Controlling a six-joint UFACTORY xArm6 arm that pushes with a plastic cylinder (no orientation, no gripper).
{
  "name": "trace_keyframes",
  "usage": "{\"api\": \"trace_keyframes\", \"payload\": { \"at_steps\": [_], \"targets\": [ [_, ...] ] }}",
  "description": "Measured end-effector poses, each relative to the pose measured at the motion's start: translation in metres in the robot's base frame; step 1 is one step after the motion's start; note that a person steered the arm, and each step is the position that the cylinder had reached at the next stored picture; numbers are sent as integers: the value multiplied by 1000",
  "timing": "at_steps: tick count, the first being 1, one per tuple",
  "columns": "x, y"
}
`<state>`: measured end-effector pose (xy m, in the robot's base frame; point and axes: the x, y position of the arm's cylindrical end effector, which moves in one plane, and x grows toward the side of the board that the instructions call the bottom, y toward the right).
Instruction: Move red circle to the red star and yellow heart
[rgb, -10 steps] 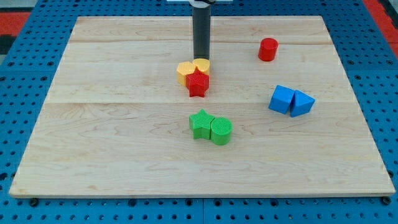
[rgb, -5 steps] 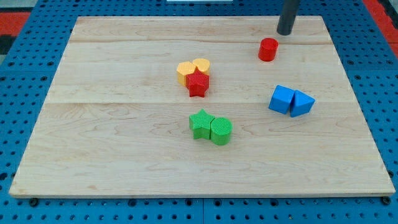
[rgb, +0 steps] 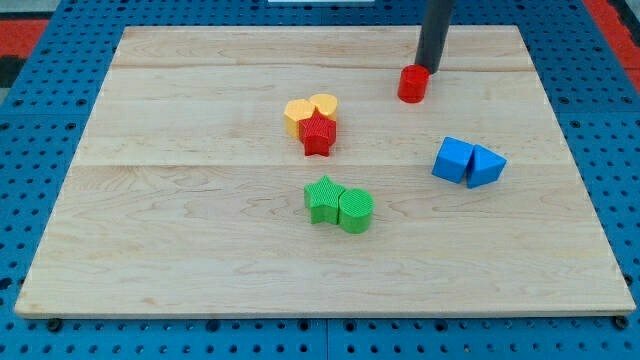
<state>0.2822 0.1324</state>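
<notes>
The red circle (rgb: 412, 84) stands on the wooden board near the view's top, right of centre. My tip (rgb: 430, 72) touches its upper right side. The red star (rgb: 318, 134) sits left of centre, pressed against the yellow heart (rgb: 324, 105) above it and a yellow hexagon (rgb: 298, 115) at its upper left. The red circle is well apart from that cluster, to its right and a little higher.
A blue cube (rgb: 453, 159) and a blue triangle (rgb: 487, 165) touch each other at the view's right. A green star (rgb: 323, 198) and a green circle (rgb: 355, 210) sit together below the red star. The board (rgb: 150, 230) lies on a blue pegboard.
My tip went from the yellow heart to the view's upper right, then down-left onto the red circle. The red circle has slid a little to the left.
</notes>
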Motion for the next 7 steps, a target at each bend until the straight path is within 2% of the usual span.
{"api": "trace_keyframes", "payload": {
  "at_steps": [3,7],
  "targets": [
    [38,-24],
    [97,-1]
  ]
}}
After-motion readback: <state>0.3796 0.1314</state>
